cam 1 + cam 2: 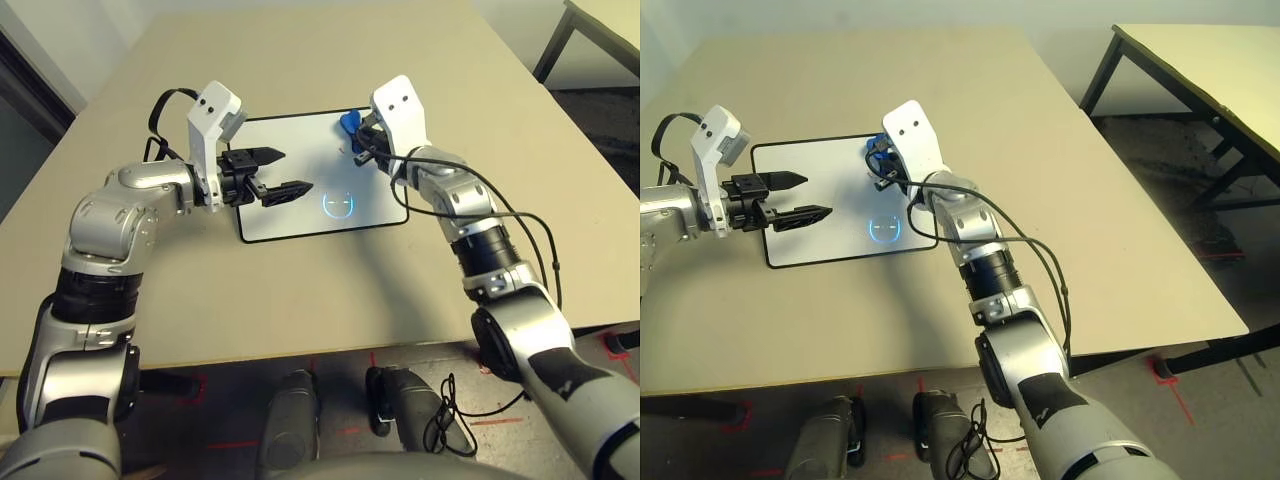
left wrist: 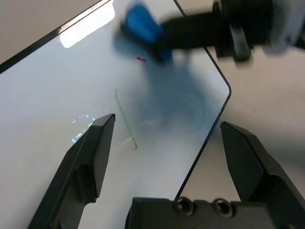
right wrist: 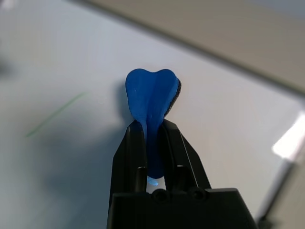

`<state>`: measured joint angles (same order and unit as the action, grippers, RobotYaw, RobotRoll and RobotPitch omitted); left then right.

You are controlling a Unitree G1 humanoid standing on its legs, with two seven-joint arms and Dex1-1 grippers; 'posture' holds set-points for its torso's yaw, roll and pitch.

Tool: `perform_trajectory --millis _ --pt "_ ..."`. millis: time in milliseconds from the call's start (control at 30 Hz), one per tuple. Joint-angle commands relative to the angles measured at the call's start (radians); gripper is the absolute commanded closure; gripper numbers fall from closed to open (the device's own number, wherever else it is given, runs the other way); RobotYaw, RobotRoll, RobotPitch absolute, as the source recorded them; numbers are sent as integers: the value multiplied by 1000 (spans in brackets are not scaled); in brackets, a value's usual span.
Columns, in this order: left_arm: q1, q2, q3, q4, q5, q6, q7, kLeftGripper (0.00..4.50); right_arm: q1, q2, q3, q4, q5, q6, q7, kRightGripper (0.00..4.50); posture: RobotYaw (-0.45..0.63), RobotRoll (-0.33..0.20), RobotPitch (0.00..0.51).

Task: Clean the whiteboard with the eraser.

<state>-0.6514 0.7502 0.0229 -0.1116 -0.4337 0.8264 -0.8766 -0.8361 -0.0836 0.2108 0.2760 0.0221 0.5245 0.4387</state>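
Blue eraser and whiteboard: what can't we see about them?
- Eraser's middle: the right gripper's fingers cover its sides in the right wrist view.
- Whiteboard's far right corner: behind the right gripper and its white mount in the left eye view.
- Red mark: too small in the left wrist view to tell if it's writing.
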Motion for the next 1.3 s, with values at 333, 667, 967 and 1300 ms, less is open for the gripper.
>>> perform_trajectory --millis 333,667,967,1300 --pt "12 5 -3 -4 -7 7 -4 0 -75 11 -41 98 -7 -12 -59 4170 109 0 170" --pt "22 7 1 -15 -10 12 -1 0 -78 33 -54 142 -3 -39 -68 4170 113 0 170" --pt "17 5 -3 -11 -13 11 1 0 63 43 66 -54 -12 82 4 4170 113 0 169" --pt "12 1 -9 -11 -14 11 1 0 -125 26 -90 170 -1 -69 -120 4170 109 0 168"
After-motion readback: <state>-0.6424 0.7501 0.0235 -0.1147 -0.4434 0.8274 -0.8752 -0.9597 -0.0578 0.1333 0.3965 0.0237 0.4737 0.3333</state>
